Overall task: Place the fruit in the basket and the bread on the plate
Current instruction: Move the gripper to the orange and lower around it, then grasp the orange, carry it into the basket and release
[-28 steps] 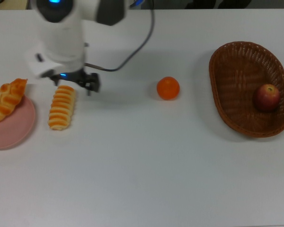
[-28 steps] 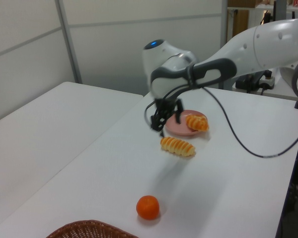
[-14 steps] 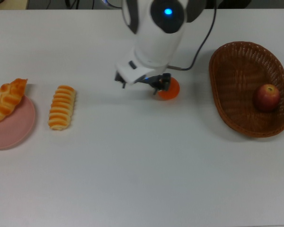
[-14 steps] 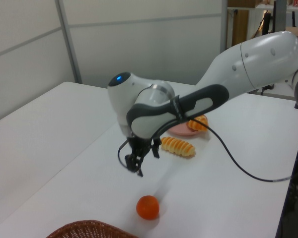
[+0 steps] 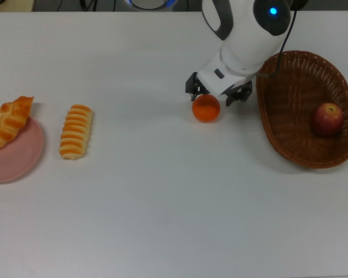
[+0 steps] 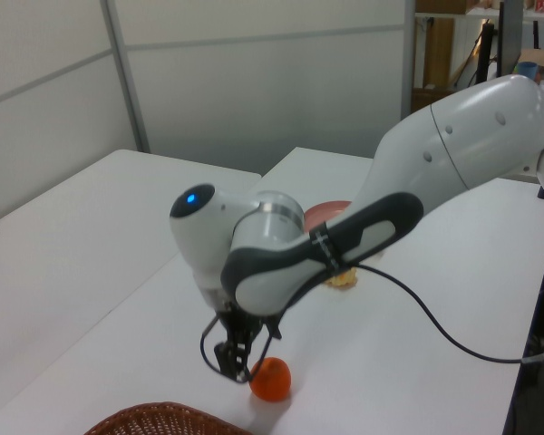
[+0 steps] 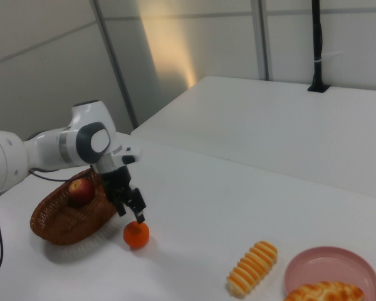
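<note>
Jaws spread wide, empty. Black two-finger gripper (image 5: 218, 94) hovers just above bright orange round mandarin (image 5: 206, 108), fingers either side in top view; contact not discernible. Mandarin on white table (image 5: 174, 202), near large oval brown wicker basket (image 5: 290, 145), outside it. Dark red apple (image 5: 327, 119) inside basket. Ridged striped golden roll (image 5: 76, 131) on table just beside round pale pink plate (image 5: 14, 159), apart from it. Braided golden loaf (image 5: 7, 123) rests on plate, overhanging rim.
</note>
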Controlling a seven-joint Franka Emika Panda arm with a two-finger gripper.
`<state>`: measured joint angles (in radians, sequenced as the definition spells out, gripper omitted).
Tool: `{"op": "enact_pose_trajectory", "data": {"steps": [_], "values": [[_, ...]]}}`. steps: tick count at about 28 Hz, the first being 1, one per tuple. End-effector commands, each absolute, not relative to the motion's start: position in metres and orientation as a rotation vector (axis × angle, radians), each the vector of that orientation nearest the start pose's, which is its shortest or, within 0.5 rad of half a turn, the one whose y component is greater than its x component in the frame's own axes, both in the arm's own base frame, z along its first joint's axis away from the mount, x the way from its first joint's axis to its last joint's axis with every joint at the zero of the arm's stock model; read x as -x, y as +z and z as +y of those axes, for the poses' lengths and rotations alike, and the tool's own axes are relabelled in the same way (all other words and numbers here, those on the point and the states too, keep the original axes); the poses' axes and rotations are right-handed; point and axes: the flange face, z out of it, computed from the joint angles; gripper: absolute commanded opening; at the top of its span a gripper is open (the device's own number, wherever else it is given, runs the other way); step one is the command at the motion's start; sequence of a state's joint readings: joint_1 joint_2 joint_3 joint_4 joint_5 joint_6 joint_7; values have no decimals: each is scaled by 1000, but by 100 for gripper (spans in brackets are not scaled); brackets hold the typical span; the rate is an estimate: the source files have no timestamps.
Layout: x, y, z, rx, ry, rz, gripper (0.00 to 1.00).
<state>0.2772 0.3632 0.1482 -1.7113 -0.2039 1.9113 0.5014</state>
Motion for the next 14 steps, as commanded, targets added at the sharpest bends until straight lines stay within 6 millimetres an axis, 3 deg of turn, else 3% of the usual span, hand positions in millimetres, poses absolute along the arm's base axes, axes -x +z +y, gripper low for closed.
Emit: {"op": "enact_pose_trajectory", "data": {"steps": [1, 9, 14], "values": [[-573, 356, 251, 3336, 112, -2, 100], [-572, 344, 245, 3337, 108, 1, 100], [-587, 340, 221, 3350, 59, 35, 100]]}}
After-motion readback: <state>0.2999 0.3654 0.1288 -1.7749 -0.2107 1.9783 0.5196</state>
